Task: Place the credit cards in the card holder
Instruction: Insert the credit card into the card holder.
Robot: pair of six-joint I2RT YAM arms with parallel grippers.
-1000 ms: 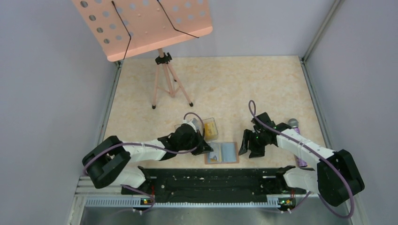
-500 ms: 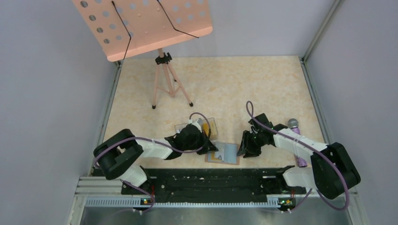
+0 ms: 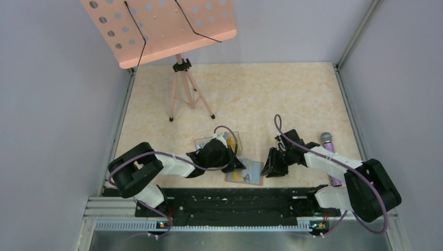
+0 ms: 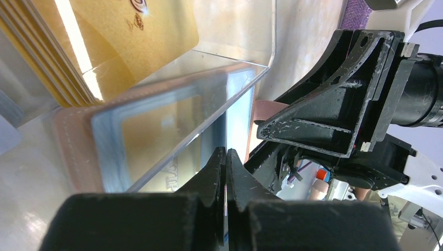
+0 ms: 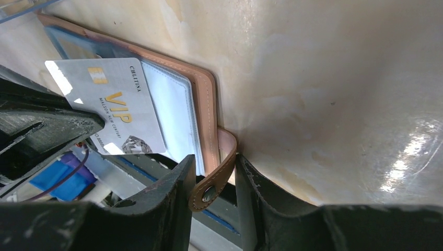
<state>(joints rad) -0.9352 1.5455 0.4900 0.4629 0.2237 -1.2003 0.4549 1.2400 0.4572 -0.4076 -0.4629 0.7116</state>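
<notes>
The brown card holder (image 3: 245, 177) lies open near the table's front edge, between my two grippers. In the right wrist view its brown rim (image 5: 205, 99) and bluish inner sleeves show. My right gripper (image 5: 211, 193) is part open around its snap tab (image 5: 215, 183); it also shows in the top view (image 3: 269, 168). My left gripper (image 4: 225, 172) is shut on a grey-white VIP credit card (image 5: 112, 107), held over the holder's open face. Several yellow credit cards (image 4: 94, 42) stand in the clear plastic box (image 3: 219, 141) behind my left gripper (image 3: 239, 164).
A purple microphone (image 3: 330, 157) lies by the right arm. A pink music stand (image 3: 183, 89) stands at the back left. The black rail (image 3: 230, 201) runs along the front edge just below the holder.
My left gripper has moved slightly right over the holder with the card. My right gripper has moved left, and the holder has turned slightly.
</notes>
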